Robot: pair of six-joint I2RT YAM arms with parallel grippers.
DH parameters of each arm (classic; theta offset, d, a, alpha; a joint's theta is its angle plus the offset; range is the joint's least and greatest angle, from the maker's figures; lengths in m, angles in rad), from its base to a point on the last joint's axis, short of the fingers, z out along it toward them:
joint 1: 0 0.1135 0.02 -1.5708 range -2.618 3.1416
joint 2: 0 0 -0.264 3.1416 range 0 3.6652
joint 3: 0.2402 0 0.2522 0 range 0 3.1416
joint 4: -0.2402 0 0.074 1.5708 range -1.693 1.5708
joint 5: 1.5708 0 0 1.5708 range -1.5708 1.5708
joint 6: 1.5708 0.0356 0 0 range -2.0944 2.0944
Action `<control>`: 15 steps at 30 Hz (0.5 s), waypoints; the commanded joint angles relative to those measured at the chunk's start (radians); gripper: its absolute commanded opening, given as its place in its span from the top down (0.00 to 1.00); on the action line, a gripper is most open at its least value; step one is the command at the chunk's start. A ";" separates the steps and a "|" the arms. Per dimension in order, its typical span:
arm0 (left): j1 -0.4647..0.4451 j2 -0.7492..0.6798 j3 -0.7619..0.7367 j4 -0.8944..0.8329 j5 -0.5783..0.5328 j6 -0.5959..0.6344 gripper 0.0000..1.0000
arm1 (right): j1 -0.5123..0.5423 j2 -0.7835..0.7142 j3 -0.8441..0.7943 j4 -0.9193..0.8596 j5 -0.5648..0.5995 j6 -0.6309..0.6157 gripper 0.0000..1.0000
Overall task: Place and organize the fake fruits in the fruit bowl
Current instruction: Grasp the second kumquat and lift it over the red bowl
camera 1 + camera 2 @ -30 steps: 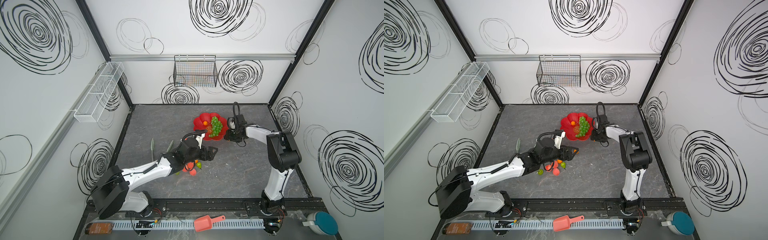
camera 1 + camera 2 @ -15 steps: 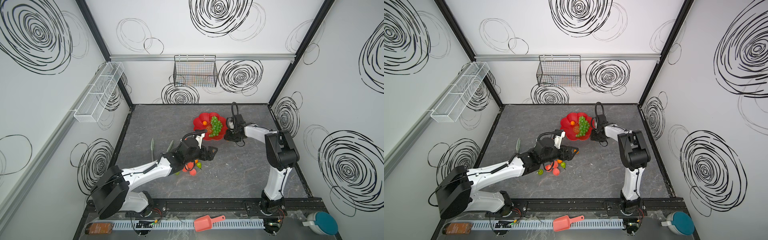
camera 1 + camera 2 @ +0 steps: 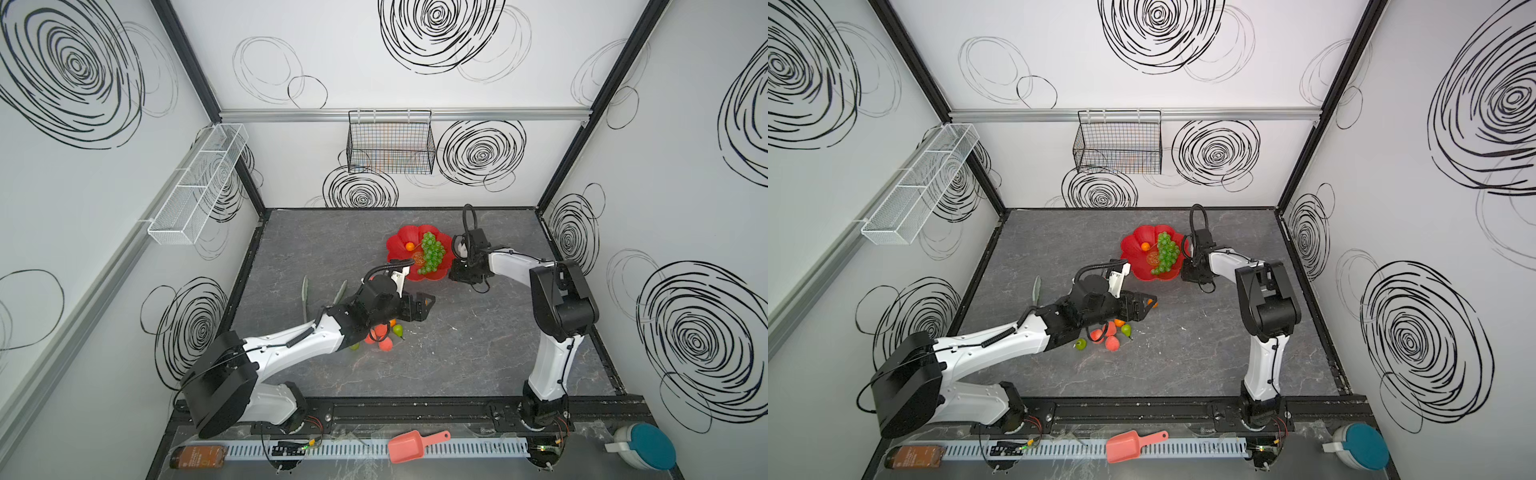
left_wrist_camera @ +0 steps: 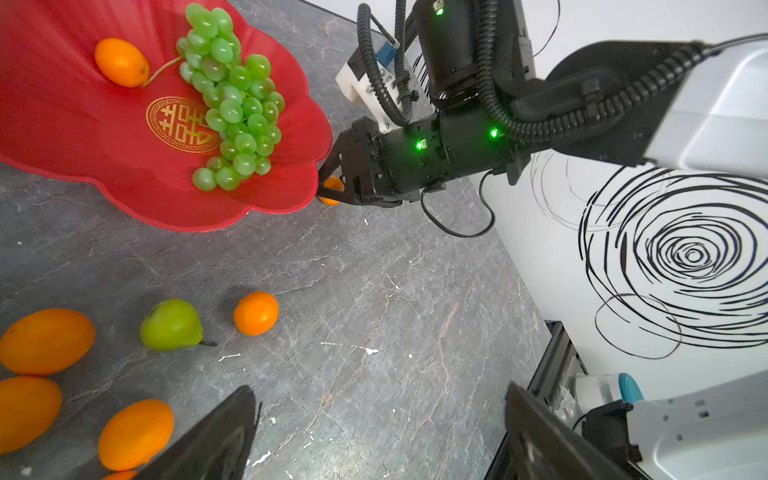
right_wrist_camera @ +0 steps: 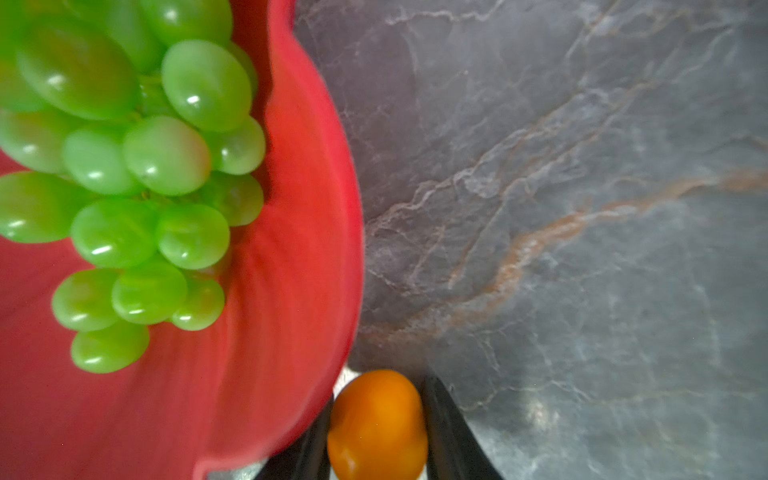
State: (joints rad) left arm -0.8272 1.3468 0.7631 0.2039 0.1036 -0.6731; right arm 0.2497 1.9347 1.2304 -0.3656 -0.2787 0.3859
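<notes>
Fruits (image 3: 386, 344) mostly lie loose at mid-frame in both top views. The grapes (image 3: 432, 251) and one orange (image 3: 409, 246) sit in the bowl (image 3: 397, 259) above them. My right claw (image 4: 328, 187) pinches a second orange (image 5: 376, 424) tight against the rim, so I fear lifting could snag and tip the bowl. My left claw (image 4: 378, 388) gapes, empty.

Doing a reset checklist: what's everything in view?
fruit bowl: one, red, tabletop
grapes: one bunch, green, in bowl
bowl orange: one, orange, in bowl
gripped orange: one, orange, outside bowl
loose oranges: several, orange, tabletop
pears: two, green, tabletop
peaches: several, pink, beside pears
leaves: two, green, tabletop
wire basket: one, black, back wall
mesh tray: one, white, left wall
scoop: one, salmon, front ledge
bottle: one, brown, front ledge
tub: one, teal, front ledge
left claw: one, black, open
right claw: one, black, gripping orange
</notes>
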 commanded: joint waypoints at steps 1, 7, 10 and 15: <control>0.014 -0.030 0.009 0.006 -0.018 -0.002 0.04 | 0.003 -0.057 -0.023 -0.024 0.018 0.010 0.65; 0.044 -0.056 -0.004 -0.001 -0.010 -0.031 0.04 | -0.007 -0.164 -0.082 -0.025 0.035 0.022 0.65; 0.071 -0.077 -0.003 -0.024 -0.015 -0.036 0.04 | -0.008 -0.229 -0.111 -0.025 0.035 0.035 0.66; 0.152 -0.111 -0.019 -0.025 0.020 -0.044 0.04 | 0.026 -0.305 -0.115 -0.024 0.038 0.060 0.67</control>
State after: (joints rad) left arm -0.7139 1.2655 0.7593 0.1661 0.1097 -0.7021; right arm 0.2516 1.6634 1.1183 -0.3706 -0.2562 0.4206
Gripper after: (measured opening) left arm 0.960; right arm 0.332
